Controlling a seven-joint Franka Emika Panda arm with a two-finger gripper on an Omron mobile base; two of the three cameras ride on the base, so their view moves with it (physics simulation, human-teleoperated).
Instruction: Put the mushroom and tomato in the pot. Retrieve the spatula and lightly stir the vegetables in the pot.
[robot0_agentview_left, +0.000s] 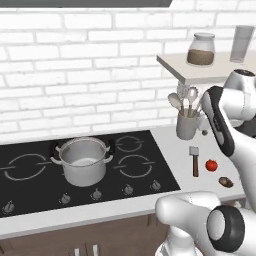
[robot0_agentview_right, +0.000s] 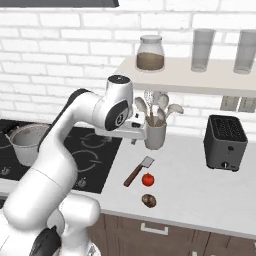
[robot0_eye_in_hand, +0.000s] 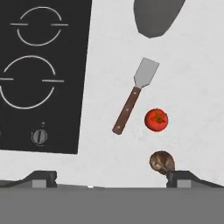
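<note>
Two vegetables wait on the surface (robot0_agentview_right: 200, 185) beside the cooktop: the mushroom (robot0_eye_in_hand: 162, 162) nearest the hand, the tomato (robot0_eye_in_hand: 156, 120) just past it, the spatula (robot0_eye_in_hand: 133, 97) alongside. The gripper (robot0_eye_in_hand: 111, 177) hovers above, jaws wide and empty. Judged the first pickup: descend onto the mushroom, then carry it to the pot (robot0_agentview_left: 83, 160) on the cooktop.

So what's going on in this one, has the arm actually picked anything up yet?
Not yet. The gripper is open and empty, hovering above the counter beside the stove. Below it lie the spatula, the tomato and the mushroom, all untouched on the counter. The pot sits around the middle of the stove with nothing visible inside. A likely first move is going down for the mushroom or tomato.
</note>
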